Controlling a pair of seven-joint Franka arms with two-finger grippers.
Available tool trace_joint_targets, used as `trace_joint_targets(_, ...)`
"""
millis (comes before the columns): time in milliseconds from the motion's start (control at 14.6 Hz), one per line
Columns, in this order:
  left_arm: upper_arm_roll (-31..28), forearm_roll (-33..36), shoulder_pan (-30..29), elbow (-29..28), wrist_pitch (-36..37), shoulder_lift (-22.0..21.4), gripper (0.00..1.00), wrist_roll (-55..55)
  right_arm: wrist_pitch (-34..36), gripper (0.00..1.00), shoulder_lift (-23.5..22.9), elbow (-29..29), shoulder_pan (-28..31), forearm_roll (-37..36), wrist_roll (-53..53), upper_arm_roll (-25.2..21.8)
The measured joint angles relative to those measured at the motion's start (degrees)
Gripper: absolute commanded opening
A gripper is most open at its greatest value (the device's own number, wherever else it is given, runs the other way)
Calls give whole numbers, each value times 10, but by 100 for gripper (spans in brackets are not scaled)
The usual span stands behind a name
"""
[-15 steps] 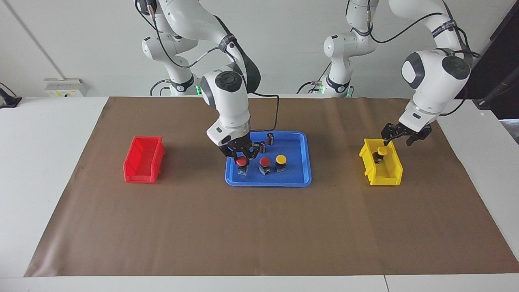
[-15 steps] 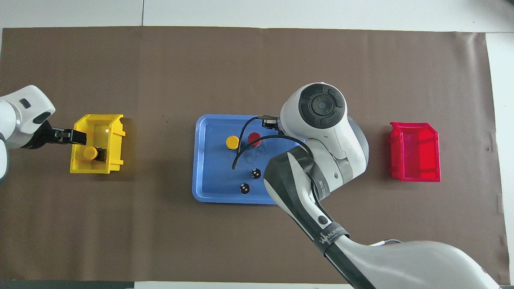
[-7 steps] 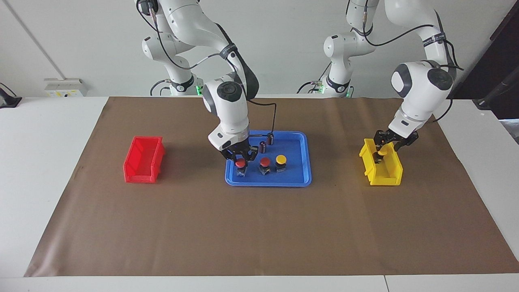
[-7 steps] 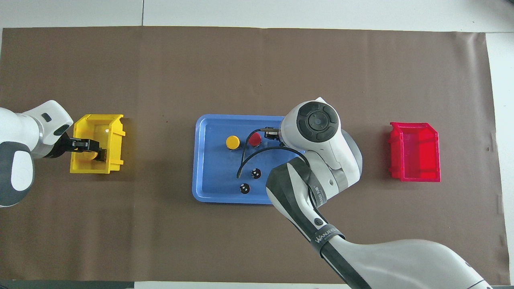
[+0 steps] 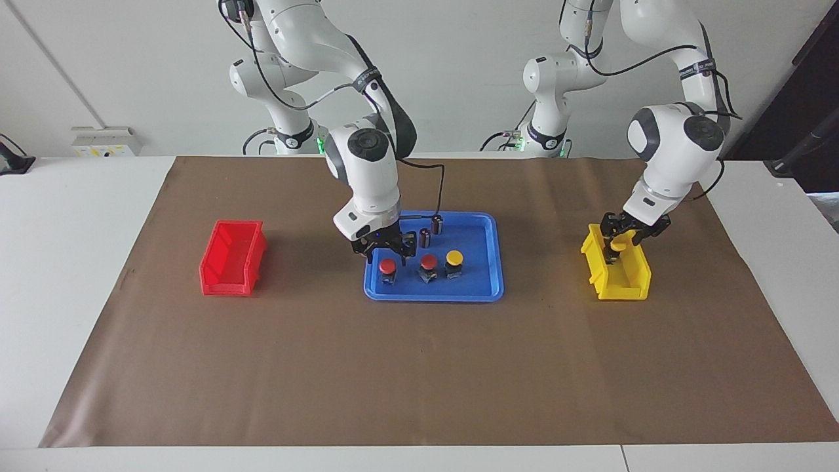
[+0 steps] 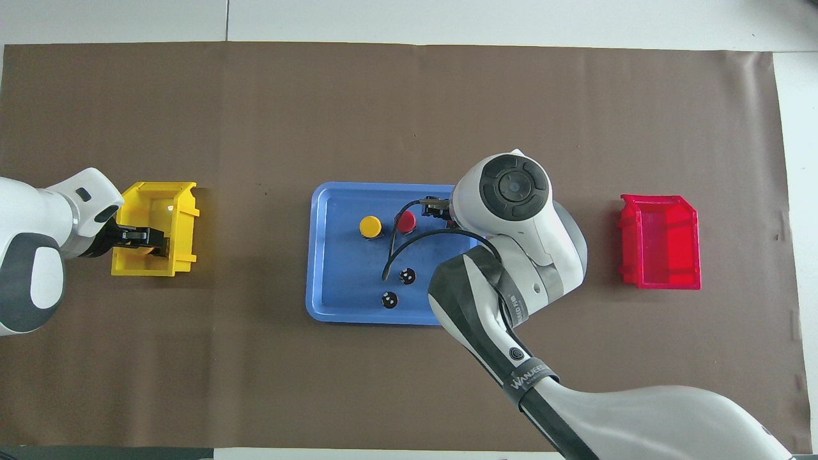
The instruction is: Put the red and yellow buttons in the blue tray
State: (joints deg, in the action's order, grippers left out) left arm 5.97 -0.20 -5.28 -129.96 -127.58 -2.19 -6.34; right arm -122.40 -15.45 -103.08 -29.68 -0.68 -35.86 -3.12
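The blue tray (image 5: 473,278) (image 6: 339,284) sits mid-table. On it stand a red button (image 5: 387,266), a second red button (image 5: 428,262) (image 6: 406,221) and a yellow button (image 5: 453,258) (image 6: 370,225). My right gripper (image 5: 386,248) hangs open just above the first red button, not touching it; in the overhead view my right arm hides that button. My left gripper (image 5: 620,238) (image 6: 148,236) is down inside the yellow bin (image 5: 630,283) (image 6: 153,267), part open at another yellow button (image 5: 616,246).
Two dark cylinders (image 5: 425,237) (image 5: 437,224) stand in the tray on its side nearer the robots. A red bin (image 5: 231,262) (image 6: 659,246) sits toward the right arm's end of the table. Brown paper covers the table.
My right gripper opened and came down over the red button, leaving it standing in the tray. My left gripper came down into the yellow bin and closed partway at the yellow button.
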Motion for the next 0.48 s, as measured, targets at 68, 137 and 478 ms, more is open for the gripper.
trace_joint_targets(68, 0, 0, 0, -3, -3, 0, 63, 1, 56, 100, 6, 41, 18, -10, 6, -1)
trace_joint_targets(137, 0, 0, 0, -5, -5, 1, 63, 1, 107, 100, 17, 74, 42, -13, 29, -2)
trace_joint_targets(478, 0, 0, 0, -8, -11, 3, 7, 3, 269, 100, 109, 110, 175, -13, 170, -5)
